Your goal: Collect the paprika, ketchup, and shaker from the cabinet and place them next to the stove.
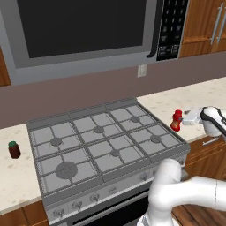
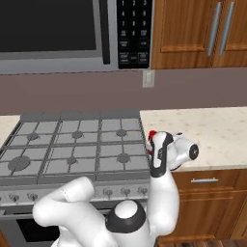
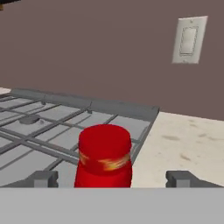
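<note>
The ketchup (image 1: 176,120), a bright red bottle, stands upright on the pale counter just right of the stove (image 1: 101,141). My gripper (image 1: 182,119) reaches in from the right and is open around it. In the hand view the ketchup (image 3: 105,153) sits between the two fingertips (image 3: 43,178), with a gap on each side. From the right base view the ketchup's red top (image 2: 152,134) and a bit of its lower body peek out behind my hand. The paprika (image 1: 14,150), a dark-red jar with a green lid, stands on the counter left of the stove. The shaker and the cabinet are out of view.
A microwave (image 1: 84,31) hangs over the stove. A wall outlet (image 2: 147,78) sits on the backsplash behind the counter (image 2: 212,130). Wooden cabinets with metal handles (image 2: 219,34) hang at the upper right. The counter's front edge runs close to my hand.
</note>
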Tool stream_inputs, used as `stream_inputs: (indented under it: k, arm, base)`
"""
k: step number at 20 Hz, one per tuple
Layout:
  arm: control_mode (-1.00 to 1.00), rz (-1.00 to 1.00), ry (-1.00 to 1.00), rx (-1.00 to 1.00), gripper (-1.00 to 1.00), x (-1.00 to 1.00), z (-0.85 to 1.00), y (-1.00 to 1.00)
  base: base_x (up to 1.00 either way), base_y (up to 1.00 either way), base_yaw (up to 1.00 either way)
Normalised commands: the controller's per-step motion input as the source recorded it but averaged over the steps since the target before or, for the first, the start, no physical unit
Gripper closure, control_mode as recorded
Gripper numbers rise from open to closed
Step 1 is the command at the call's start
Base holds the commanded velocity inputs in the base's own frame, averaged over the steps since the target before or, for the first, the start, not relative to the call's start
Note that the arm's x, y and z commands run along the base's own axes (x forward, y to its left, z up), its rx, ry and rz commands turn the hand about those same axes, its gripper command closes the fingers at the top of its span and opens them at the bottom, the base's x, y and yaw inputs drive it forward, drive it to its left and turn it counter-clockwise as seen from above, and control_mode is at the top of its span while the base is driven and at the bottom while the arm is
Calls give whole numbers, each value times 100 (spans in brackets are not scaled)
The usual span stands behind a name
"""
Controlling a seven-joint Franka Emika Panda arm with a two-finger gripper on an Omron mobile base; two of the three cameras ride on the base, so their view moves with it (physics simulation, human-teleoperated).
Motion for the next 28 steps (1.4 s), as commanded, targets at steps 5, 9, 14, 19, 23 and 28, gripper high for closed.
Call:
stream_inputs:
  k: [5, 9, 14, 19, 23, 28]
  arm:
    - [-100, 0, -10, -4, -100, -28, 92, 7]
    - [-100, 0, -4, -8, -100, -37, 94, 45]
    - [-100, 0, -1, -12, -100, -34, 79, 75]
    - [-100, -1, 8, -8, -100, -24, 52, 99]
    - [-100, -10, 8, -6, -100, -48, 31, 85]
    - [-100, -24, 7, -4, -100, -76, 14, 43]
  base:
    - [0, 0, 0]
    - [0, 0, 0]
    - [0, 0, 0]
    - [0, 0, 0]
    - [0, 0, 0]
    - [0, 0, 0]
